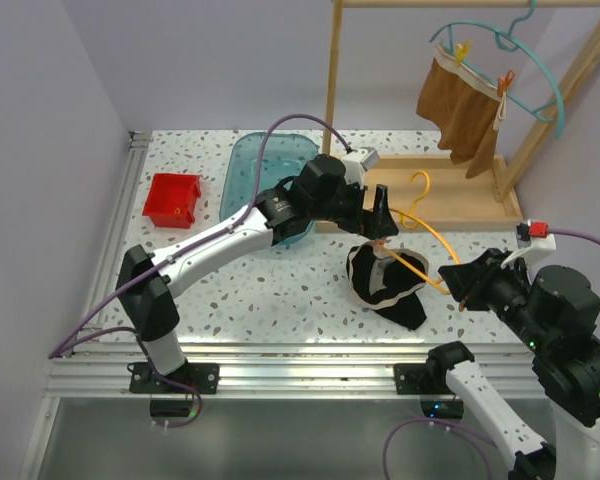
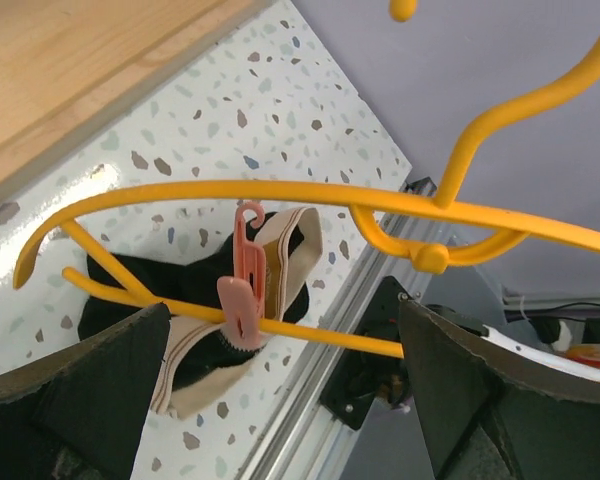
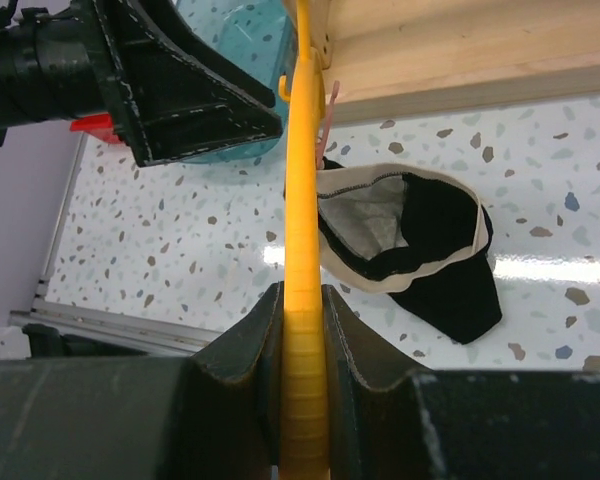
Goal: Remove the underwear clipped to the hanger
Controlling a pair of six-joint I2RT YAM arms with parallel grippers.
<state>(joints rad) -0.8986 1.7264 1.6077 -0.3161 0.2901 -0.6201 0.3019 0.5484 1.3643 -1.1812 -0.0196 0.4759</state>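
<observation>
The black underwear (image 1: 385, 282) with a beige waistband hangs crumpled from the yellow hanger (image 1: 423, 228), touching the table. A pink clip (image 2: 242, 292) on the hanger's lower bar pinches its waistband (image 2: 285, 250). My left gripper (image 1: 380, 222) is open, its jaws either side of the clip and bar (image 2: 285, 315). My right gripper (image 1: 458, 283) is shut on the hanger's end (image 3: 305, 300); the black underwear (image 3: 420, 250) lies beyond it. The rust-brown underwear (image 1: 465, 110) hangs clipped to a teal hanger (image 1: 528, 75) on the wooden rack.
A red bin (image 1: 173, 198) stands at the left. A clear teal tray (image 1: 265, 170) lies under my left arm. The wooden rack's base (image 1: 450, 190) and posts (image 1: 332, 70) stand at the back right. The table's metal front rail (image 1: 280, 372) runs along the near edge.
</observation>
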